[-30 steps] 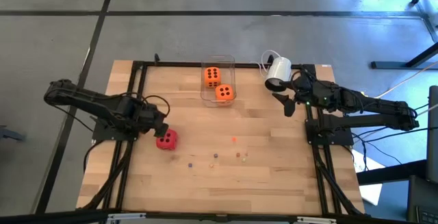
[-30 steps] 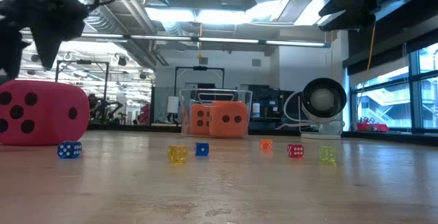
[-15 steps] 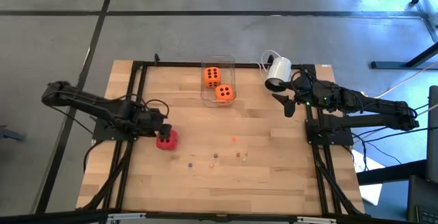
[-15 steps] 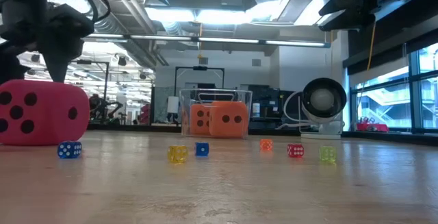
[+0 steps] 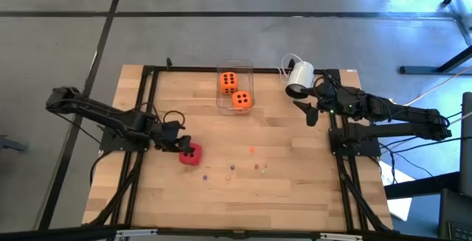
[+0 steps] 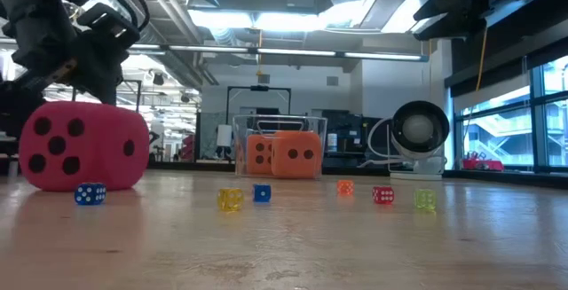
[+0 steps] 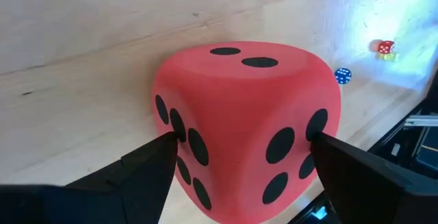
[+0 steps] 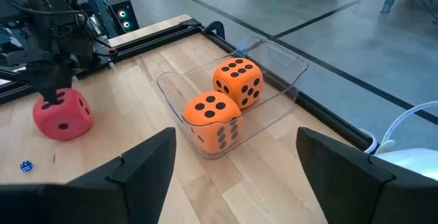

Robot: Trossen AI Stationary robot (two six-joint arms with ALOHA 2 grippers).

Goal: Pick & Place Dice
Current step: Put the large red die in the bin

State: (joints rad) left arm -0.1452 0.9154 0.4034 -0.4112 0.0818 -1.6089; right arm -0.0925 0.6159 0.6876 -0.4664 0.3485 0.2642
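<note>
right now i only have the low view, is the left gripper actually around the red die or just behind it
Observer: Around it. In the left wrist view the left gripper has its fingers at two opposite sides of the red die, jaws open wide. I cannot tell whether they press it.
Operator: where is the right arm, i only see a dark bit up top
Observer: From above, the right gripper is open at the back right of the table, beside the white device.
Operator: both orange ones in the box
Observer: Yes, the right wrist view shows both orange dice inside the clear container.
</note>
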